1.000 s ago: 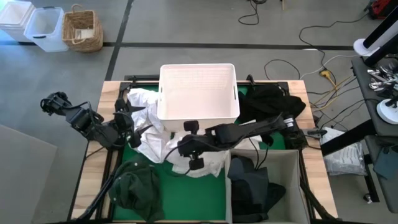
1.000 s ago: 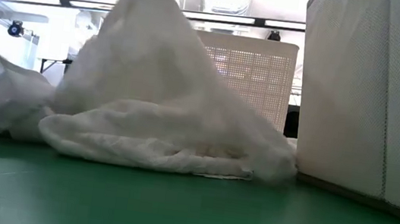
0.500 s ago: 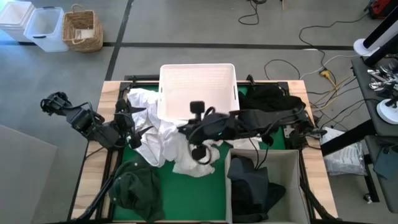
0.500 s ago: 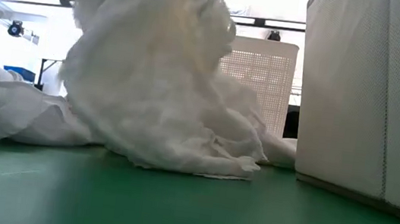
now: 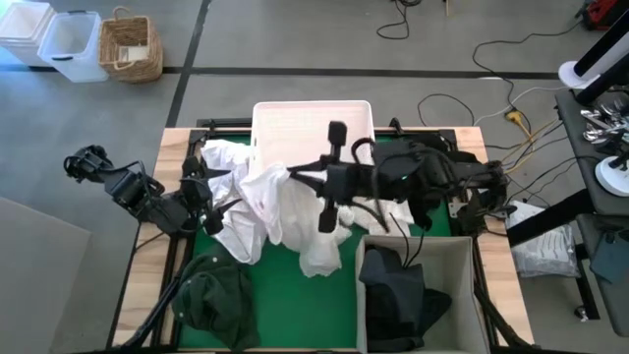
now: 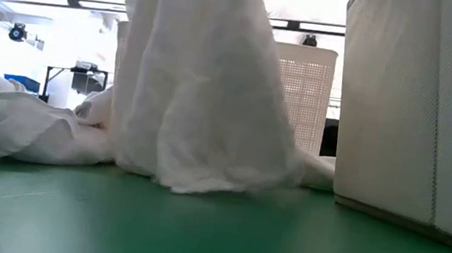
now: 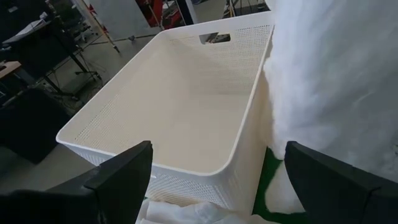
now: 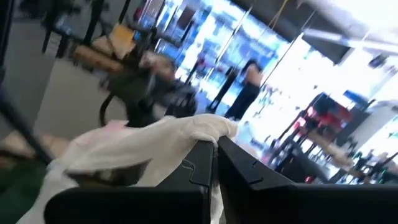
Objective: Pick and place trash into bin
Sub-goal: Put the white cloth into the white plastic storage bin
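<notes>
My right gripper [image 5: 293, 177] is shut on a white sheet [image 5: 295, 216], high over the green mat just in front of the white tub [image 5: 313, 128]. In the low view the sheet [image 6: 206, 81] hangs as a tall drape. My left gripper [image 7: 211, 186] is open and empty at the table's left [image 5: 218, 209], facing the tub [image 7: 180, 106]. More white sheets [image 5: 221, 162] lie heaped left of the tub. A dark green garment [image 5: 211, 295] lies at the near left, and a black garment [image 5: 423, 157] at the far right. My right gripper pinches a bunched fold of the white sheet [image 8: 186, 134] between its two fingers; how many layers I cannot tell. The fingers come about level from the table's right. The sheet hangs below them, and its lower end [image 6: 202, 180] lies on the green mat.
A pale box [image 5: 418, 251] holding dark cloth [image 5: 398, 290] stands at the near right, and it fills the right of the low view [image 6: 418, 107]. Bare green mat [image 5: 295, 305] lies between it and the green garment. Cables and a wicker basket [image 5: 130, 44] lie on the floor beyond the table.
My right gripper has risen and gone toward the table's far edge, toward the tub, keeping hold of the white sheet. The sheet has been drawn up from a low heap into a tall hanging drape. Its lower end stays on the mat.
</notes>
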### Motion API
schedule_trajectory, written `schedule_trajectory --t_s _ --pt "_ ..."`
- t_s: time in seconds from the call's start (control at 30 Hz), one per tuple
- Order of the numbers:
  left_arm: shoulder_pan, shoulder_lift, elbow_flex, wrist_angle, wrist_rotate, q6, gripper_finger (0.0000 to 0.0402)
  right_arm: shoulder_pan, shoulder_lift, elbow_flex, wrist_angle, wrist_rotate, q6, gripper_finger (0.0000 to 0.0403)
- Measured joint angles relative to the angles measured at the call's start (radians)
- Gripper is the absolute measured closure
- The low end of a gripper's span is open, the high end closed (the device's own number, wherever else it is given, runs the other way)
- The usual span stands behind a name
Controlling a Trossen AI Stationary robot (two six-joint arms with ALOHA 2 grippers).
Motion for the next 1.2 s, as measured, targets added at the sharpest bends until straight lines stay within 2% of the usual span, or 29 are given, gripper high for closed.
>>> schedule_trajectory --t_s 0.4,0.6,0.7,0.83,0.93,1.07,1.2 --pt "0.000 0.005 0.000 0.007 0.019 0.013 0.0063 0.000 -0.044 0.001 0.226 -0.008 -0.067 0.0394" --pt "0.000 0.007 0.000 0.009 0.019 0.014 0.0063 -0.013 -0.074 0.001 0.243 -0.010 0.030 0.0394" --pt "0.000 0.007 0.000 0.011 0.018 0.012 0.0063 -0.019 -0.081 0.002 0.153 -0.058 0.137 0.0394" --pt "0.000 0.005 0.000 0.011 0.010 0.012 0.0063 -0.026 -0.057 -0.001 -0.031 -0.186 0.297 0.0394" --pt "0.000 0.001 0.000 0.012 -0.012 0.011 0.0063 -0.026 0.000 -0.005 -0.133 -0.246 0.398 0.0394" --pt "0.000 -0.005 0.001 0.019 -0.016 0.011 0.0063 -0.026 0.100 -0.006 -0.223 -0.256 0.489 0.0394" --pt "0.000 -0.006 0.002 0.019 -0.016 0.011 0.0063 -0.030 0.202 -0.006 -0.295 -0.351 0.574 0.0394"
